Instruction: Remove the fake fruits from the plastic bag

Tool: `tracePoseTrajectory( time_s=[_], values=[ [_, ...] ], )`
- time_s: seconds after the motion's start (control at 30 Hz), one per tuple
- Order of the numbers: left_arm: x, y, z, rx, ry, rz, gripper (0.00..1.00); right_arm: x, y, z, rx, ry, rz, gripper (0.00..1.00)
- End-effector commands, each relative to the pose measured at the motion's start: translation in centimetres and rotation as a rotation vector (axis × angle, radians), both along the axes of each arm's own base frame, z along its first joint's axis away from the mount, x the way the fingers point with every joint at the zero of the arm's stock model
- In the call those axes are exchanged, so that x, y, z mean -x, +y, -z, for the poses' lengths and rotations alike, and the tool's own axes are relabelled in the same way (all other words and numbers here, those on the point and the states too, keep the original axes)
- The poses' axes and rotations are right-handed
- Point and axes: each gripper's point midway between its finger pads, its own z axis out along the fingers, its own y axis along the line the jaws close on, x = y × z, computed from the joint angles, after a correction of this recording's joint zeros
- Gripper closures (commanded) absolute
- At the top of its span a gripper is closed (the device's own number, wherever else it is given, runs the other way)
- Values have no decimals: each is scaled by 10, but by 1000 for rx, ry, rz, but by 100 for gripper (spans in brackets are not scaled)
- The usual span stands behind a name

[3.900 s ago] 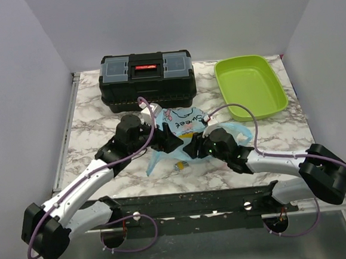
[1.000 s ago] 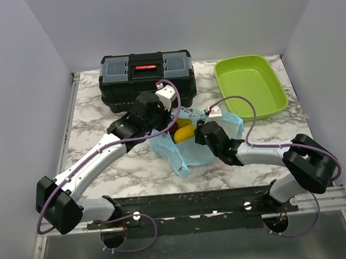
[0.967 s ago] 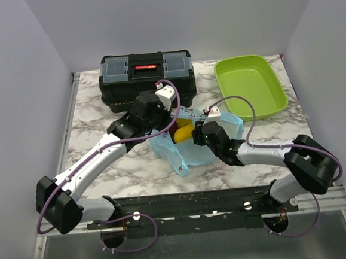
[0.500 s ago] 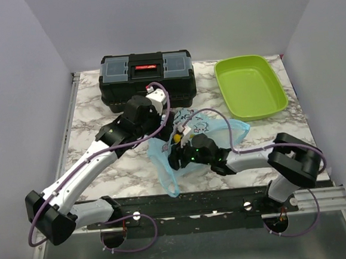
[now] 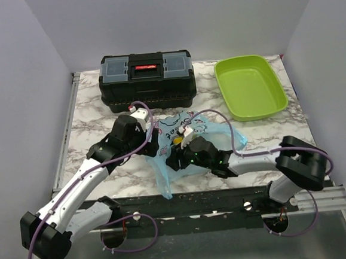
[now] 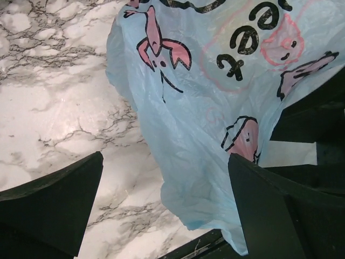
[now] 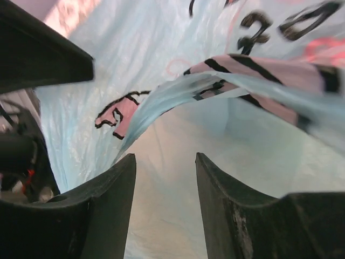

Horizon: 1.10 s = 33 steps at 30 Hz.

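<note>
Though only overhead shows yellow fruit | left hand wide-open, empty | right hand half-open, empty, in bag

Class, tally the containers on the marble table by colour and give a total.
Black: 1, the toolbox
Lime green: 1, the tray
Light blue: 1, the plastic bag
Total: 3

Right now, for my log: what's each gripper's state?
Left gripper: open, empty, over the plastic bag.
Right gripper: jaws partly open, nothing between them, at the bag's opening.
</note>
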Motion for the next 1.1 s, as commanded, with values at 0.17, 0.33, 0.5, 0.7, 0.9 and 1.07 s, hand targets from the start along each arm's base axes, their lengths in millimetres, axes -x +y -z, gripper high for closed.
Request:
tracePoseTrajectory(
  time_s=[0.17,0.33,0.5,0.7,0.9,1.07],
  values=[
    [3,-30,-14,243,75,72,1,-48,-65,-23,85,-94,412,48],
    [5,-36,-1,252,147,84,6,-61,-76,-33,108,-141,499,48],
    [-5,-28,4,182,134,55,36,-71,-67,-29,130,-160,479,48],
    [-13,-4,11,32,119,5,67,-79,-30,-30,128,-198,355,47],
    [-18,8,12,-36,83,-13,86,-86,-1,-30,130,-237,272,43],
    [-17,8,23,-47,92,2,95,-97,14,-16,176,-251,246,38]
  ],
)
